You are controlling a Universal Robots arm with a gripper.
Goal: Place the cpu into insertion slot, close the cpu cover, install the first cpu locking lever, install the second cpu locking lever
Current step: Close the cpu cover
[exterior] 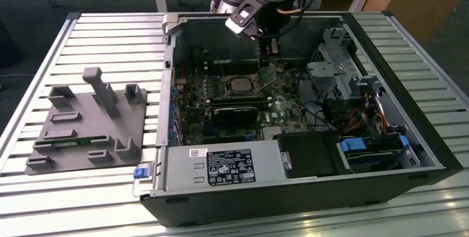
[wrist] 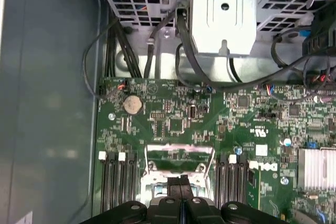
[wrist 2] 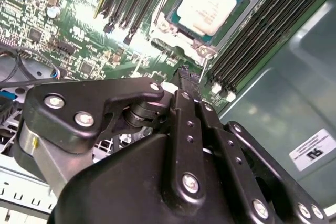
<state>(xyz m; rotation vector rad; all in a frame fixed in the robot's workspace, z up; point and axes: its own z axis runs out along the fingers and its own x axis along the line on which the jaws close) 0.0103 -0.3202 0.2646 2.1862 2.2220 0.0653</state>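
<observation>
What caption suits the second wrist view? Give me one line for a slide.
Shut gripper poised over the green motherboard, close to the cpu seated between two banks of memory slots.

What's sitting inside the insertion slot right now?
In the second wrist view the cpu lies in the insertion slot, its silver-grey top showing. The chip covers whatever lies beneath it in the slot, so that cannot be seen.
</observation>
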